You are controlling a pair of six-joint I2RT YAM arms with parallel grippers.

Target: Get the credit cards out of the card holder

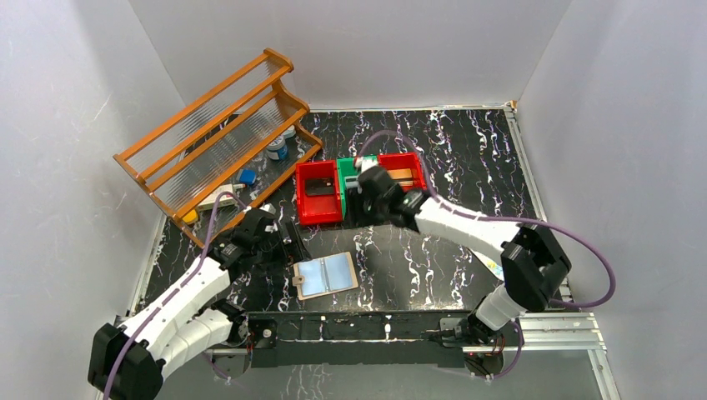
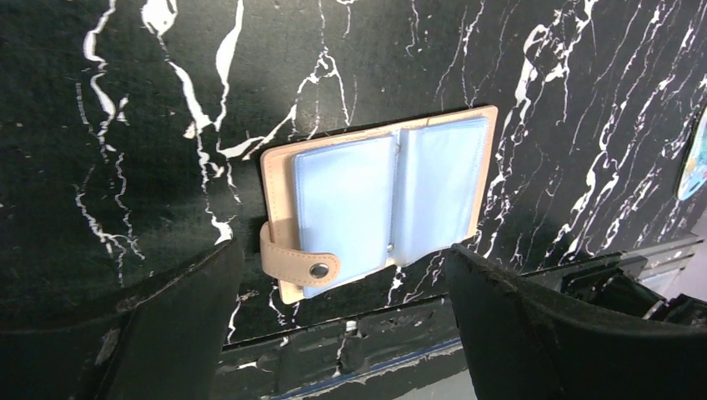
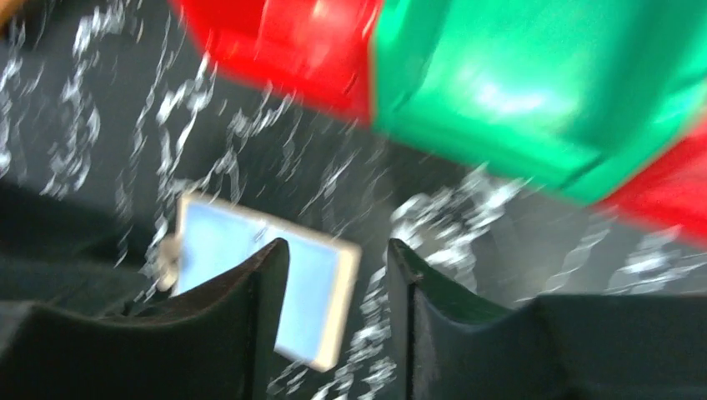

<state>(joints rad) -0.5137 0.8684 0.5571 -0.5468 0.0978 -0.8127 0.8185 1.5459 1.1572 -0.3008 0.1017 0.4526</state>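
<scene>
Blurred green bin (image 3: 534,92) cut off at top, card holder (image 3: 217,250) partly behind right gripper (image 3: 336,247)

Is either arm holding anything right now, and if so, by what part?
Nothing is held. The left gripper is open, clear of the open card holder; the right gripper, by the green bin, has nothing between its fingers.

A black table (image 1: 467,150) veined with white fills the floor between plain white walls (image 1: 75,125). At its far left stands a slanted wooden rack (image 1: 218,133) with ribbed clear shelves. Beneath the rack lie a small white-topped jar (image 1: 277,151), a blue block (image 1: 247,176) and a yellow piece (image 1: 191,217). Near the middle, a green bin (image 1: 346,167) sits between two red bins (image 1: 320,217), side by side. A white-and-teal oval object (image 2: 694,162) lies well to the right.
</scene>
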